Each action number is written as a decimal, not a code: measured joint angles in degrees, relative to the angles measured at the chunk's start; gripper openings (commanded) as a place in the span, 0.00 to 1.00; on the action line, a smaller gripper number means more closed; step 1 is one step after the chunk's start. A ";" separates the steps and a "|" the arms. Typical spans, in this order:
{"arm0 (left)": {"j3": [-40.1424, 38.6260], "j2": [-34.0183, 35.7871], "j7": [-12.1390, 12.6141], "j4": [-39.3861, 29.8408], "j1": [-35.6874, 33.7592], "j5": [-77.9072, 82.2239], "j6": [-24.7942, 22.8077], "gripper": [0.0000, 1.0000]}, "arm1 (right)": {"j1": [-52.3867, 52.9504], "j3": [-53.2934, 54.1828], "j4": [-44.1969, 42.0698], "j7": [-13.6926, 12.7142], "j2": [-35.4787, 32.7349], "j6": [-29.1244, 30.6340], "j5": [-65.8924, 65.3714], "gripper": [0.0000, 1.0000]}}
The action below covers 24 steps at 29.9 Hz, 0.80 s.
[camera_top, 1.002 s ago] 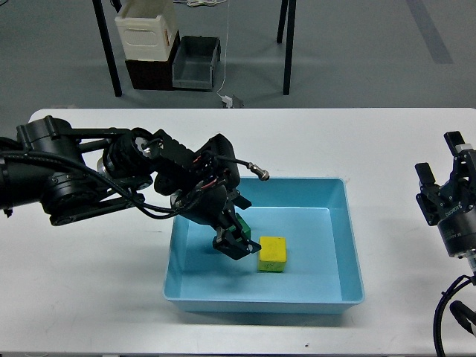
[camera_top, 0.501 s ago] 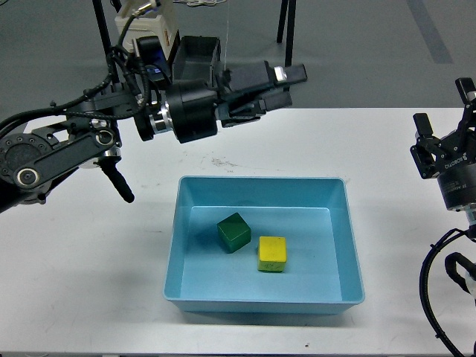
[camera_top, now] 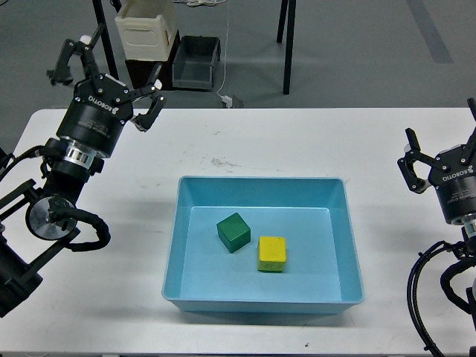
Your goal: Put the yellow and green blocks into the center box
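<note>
white tabletop (camera_top: 416,134) is carrying everything. left gripper (camera_top: 105,71) is hovering spread and empty, right gripper (camera_top: 445,152) likewise; between and below them, green block (camera_top: 233,233) and yellow block (camera_top: 272,253) are sitting inside the blue box (camera_top: 350,245), seemingly delivered.

Bright, even overhead light — sharp focus, soft shadows, no glare.
</note>
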 measured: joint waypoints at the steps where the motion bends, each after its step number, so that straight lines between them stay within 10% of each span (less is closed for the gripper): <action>1: -2.57 -1.34 0.26 -0.33 2.83 -0.65 0.57 1.00 | -0.63 0.03 0.05 -0.24 0.00 0.00 2.31 1.00; 13: -13.24 -8.76 2.75 -3.04 19.69 -15.65 -0.66 1.00 | -6.11 2.22 0.05 -8.67 0.00 -0.05 23.80 1.00; 24: -13.39 -13.17 2.32 -3.20 24.73 -18.77 -7.74 1.00 | -11.77 2.33 -0.21 -10.44 0.00 4.48 35.40 1.00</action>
